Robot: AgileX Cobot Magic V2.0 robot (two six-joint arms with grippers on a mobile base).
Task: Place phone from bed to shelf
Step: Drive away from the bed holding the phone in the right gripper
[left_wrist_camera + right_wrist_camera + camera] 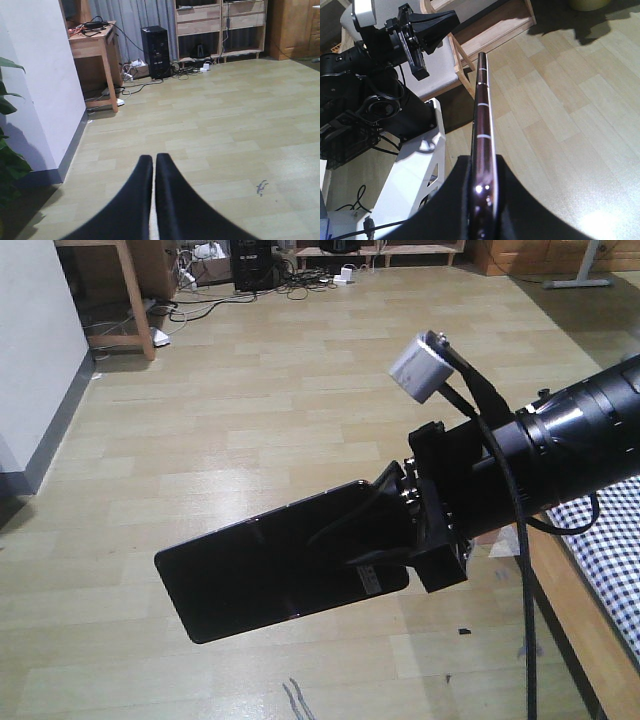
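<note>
The phone (270, 570), a flat glossy black slab, hangs in the air over the wooden floor. My right gripper (375, 530) is shut on its right end. In the right wrist view the phone (482, 110) stands edge-on, with a pinkish-gold rim, pinched between the two black fingers of the right gripper (483, 162). A strip of the bed (610, 560) with its checked cover shows at the lower right, behind the right arm. My left gripper (154, 160) is shut with nothing in it, pointing over bare floor. A pale wooden frame with a slanted post (464, 67) stands beyond the phone; I cannot tell whether it is the shelf.
A white wall corner (40, 80) and a green plant (7, 170) lie to the left. A wooden desk (95, 45), a black computer tower (156, 50), floor cables (150, 82) and a wooden wall unit (220, 25) stand at the far side. My left arm (380, 60) and white base (415, 185) are beside the phone.
</note>
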